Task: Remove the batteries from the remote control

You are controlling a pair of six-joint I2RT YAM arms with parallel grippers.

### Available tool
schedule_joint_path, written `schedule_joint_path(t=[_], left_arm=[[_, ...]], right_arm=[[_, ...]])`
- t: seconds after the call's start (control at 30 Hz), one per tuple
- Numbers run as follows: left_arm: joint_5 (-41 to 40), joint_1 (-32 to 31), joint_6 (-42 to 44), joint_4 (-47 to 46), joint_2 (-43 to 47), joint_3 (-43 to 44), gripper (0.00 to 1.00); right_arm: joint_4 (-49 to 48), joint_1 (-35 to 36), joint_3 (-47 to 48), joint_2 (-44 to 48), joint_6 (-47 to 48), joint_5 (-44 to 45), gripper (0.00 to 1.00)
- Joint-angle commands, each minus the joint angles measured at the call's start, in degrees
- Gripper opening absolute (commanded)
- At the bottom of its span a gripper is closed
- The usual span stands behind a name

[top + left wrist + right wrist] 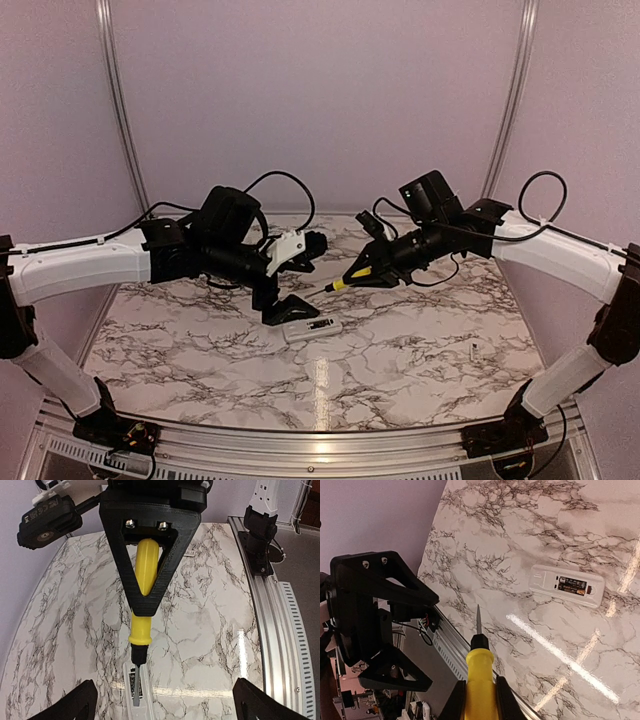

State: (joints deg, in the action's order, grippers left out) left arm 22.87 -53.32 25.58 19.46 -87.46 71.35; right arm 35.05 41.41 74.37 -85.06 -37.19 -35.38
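Remote control (pixel 545 580): flat white bar lying face-down on marble table (pixel 520 520), its dark recess showing batteries (pixel 571 585). Right gripper (pixel 480 702) is pinching yellow screwdriver (pixel 479 670); left gripper (pixel 297 275) is hovering, spread wide.

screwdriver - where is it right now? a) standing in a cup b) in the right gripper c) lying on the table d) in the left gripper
b: the right wrist view shows the yellow handle of the screwdriver clamped between the fingers of the right gripper, blade pointing out over the table.
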Motion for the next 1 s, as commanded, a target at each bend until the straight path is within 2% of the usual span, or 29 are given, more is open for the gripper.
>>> schedule_joint_path(t=[0.0,0.1,0.23,0.33,0.5,0.77,0.97], left_arm=[[-2.12,-0.21,-6.57,-10.24,5.73,-3.82,0.99],[-4.59,-0.12,-12.83,-16.92,9.35,-8.04,0.99],[-14.33,-0.03,-22.56,-30.27,15.49,-15.79,0.99],[-13.44,0.25,-23.12,-33.55,19.13,-19.86,0.99],[-9.32,0.65,-21.25,-23.34,18.94,-17.36,0.99],[-10.72,1.6,-20.34,-16.93,20.55,-20.32,0.99],[-5.89,4.88,-16.22,-11.02,16.81,-20.5,0.99]], right_arm=[[2.02,0.34,1.86,2.59,1.36,3.98,0.0],[2.38,0.22,2.05,3.22,1.9,5.52,0.0],[3.3,0.2,2.26,3.86,2.5,7.3,0.0],[4.12,0.25,2.01,4.7,3.1,8.55,0.0],[5.23,0.25,1.1,5.9,4.19,9.81,0.0],[9.06,-0.41,1.69,5.8,7.93,12.6,0.0],[9.61,-3.07,1.96,3.74,8.98,13.28,0.0]])
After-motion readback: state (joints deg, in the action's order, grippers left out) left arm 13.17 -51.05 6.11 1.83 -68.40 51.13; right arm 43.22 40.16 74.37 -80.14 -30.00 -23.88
